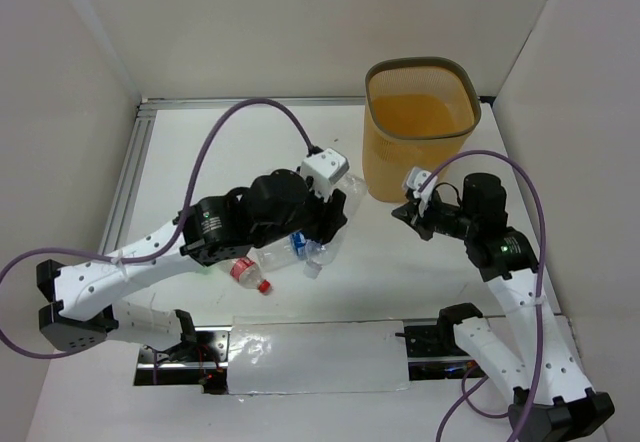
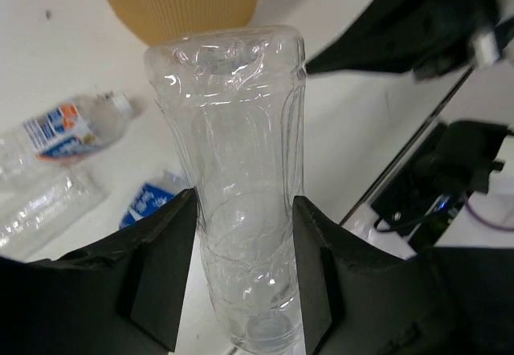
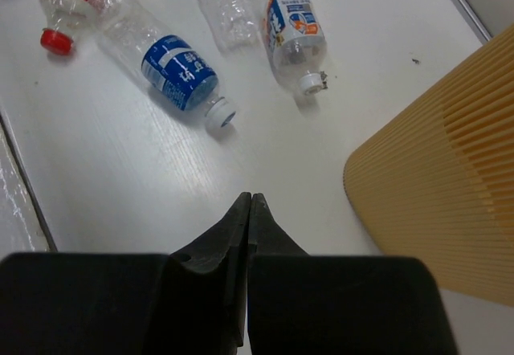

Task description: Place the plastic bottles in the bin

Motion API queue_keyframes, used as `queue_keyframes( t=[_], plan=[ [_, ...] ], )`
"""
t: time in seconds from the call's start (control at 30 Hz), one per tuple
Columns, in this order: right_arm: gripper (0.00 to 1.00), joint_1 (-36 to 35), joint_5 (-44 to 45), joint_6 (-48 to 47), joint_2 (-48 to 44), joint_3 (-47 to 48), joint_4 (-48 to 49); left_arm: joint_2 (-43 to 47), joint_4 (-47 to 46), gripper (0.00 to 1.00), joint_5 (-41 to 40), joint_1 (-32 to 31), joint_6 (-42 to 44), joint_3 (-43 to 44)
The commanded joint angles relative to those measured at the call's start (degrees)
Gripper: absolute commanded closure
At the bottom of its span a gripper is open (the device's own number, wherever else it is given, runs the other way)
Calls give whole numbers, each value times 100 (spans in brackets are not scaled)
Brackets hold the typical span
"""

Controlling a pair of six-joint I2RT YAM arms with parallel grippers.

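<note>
Snugly gripped crinkled clear bottle [image 2: 237, 146] in left claw [image 2: 242, 210], ribbed amber bin [image 3: 450, 186]

Links: white shells with rows of small screw holes, on the left arm [image 1: 110, 277] and right arm [image 1: 520, 342], one on either side of the silver sheet [image 1: 318, 357].
Joints: rounded black housings.
Bases: black blocks, outboard of the sheet.
Cables [image 1: 215, 137]: purple, one looping along each arm.
Wrist blocks [image 1: 325, 170]: white, boxy.
Fingers: matt black wedges on the left gripper [image 2: 245, 250] and right gripper [image 3: 249, 210].
</note>
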State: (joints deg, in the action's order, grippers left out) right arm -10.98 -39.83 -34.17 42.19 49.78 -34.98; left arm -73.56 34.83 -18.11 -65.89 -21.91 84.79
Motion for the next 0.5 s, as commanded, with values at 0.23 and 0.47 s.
queue_keyframes(
  t=[0.23,0.47],
  plan=[
    [100,-307,-253,-608,-177,-144,-527,-404,-2916,92,-80,261,1005,1152],
    [100,-474,-463,-1003,-71,-197,-782,-1125,-4764,92,290,946,926,1373]
  ],
)
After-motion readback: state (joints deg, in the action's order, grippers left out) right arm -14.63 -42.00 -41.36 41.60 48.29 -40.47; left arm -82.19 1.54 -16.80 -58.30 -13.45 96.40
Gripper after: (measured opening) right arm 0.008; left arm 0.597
